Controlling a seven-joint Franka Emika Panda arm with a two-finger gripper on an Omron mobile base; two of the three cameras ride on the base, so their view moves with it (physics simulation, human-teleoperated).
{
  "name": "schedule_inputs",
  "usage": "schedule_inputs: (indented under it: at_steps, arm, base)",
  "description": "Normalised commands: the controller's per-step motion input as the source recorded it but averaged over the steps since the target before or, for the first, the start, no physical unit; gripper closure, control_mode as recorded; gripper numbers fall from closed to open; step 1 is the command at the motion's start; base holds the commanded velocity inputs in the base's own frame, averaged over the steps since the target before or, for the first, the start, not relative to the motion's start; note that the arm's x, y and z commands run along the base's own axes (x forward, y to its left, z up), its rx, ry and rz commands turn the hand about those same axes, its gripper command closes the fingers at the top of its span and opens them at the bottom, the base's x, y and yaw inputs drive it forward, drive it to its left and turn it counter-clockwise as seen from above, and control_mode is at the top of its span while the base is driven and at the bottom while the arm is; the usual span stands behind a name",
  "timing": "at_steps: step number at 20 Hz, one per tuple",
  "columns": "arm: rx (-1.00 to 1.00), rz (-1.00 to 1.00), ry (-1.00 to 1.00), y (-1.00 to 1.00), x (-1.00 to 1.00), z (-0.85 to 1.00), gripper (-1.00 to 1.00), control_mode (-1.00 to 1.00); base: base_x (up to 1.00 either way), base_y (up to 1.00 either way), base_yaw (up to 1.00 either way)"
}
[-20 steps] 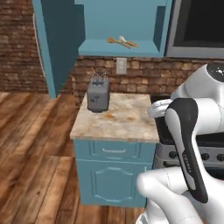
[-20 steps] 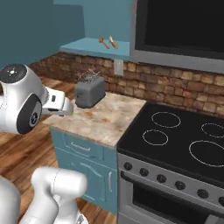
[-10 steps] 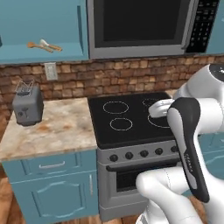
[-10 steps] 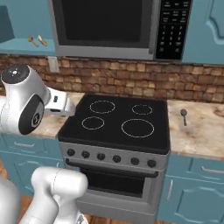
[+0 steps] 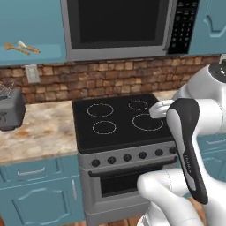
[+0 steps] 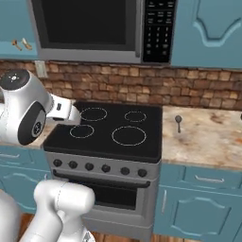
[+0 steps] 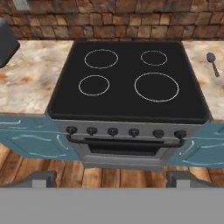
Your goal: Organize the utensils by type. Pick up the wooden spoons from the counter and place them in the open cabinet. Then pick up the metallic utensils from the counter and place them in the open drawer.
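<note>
A: Simulated kitchen, brick wall (image 6: pixel 142 90) behind, wood floor (image 7: pixel 109 177) below. Facing a black stove (image 6: pixel 113 130) set between two stretches of marbled counter (image 6: pixel 203 137).

B: Above the stove?

A: Microwave (image 5: pixel 119 26), with teal cabinets either side. Left of it, the open cabinet (image 5: pixel 26 48).

B: Anything in there?

A: Two wooden spoons (image 5: pixel 20 47) lying on its shelf, touching or crossing near the front edge. Also seen at the top left corner of the right base view (image 6: pixel 21 45).

B: On the counter?

A: Left stretch: a grey toaster (image 5: pixel 11 110) against the back wall, near the far left edge. Right stretch: a dark-grey spoon (image 6: pixel 178 122), just beside the stove's right edge, bowl toward the wall, handle toward the front. Same spoon at the upper right of the hand view (image 7: pixel 213 62).

B: And the arm?

A: Raised over the stove's front, well apart from the spoon. Gripper (image 7: pixel 111 178) spread wide, nothing between the fingertips (image 7: pixel 41 178), looking down at the burners and the oven knobs (image 7: pixel 124 131).

B: Silver utensil? Drawer?

A: Cannot tell.
</note>
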Motion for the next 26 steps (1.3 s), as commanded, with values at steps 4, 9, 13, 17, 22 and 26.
schedule_inputs:
  at_steps: [4,9,13,17,22,26]
  arm:
    - [0.00,0.00,0.00,0.00,0.00,0.00,-1.00,1.00]
    - [0.00,0.00,0.00,0.00,0.00,0.00,-1.00,1.00]
    - [0.00,0.00,0.00,0.00,0.00,0.00,-1.00,1.00]
    - [0.00,0.00,0.00,0.00,0.00,0.00,-1.00,1.00]
    - [0.00,0.00,0.00,0.00,0.00,0.00,-1.00,1.00]
    - [0.00,0.00,0.00,0.00,0.00,0.00,-1.00,1.00]
  base:
    - [0.11,-0.87,0.00]
    - [0.06,-0.80,0.00]
    - [0.04,-0.76,0.00]
    - [0.15,-0.54,0.00]
    - [0.38,-0.34,0.00]
    - [0.40,-0.21,0.00]
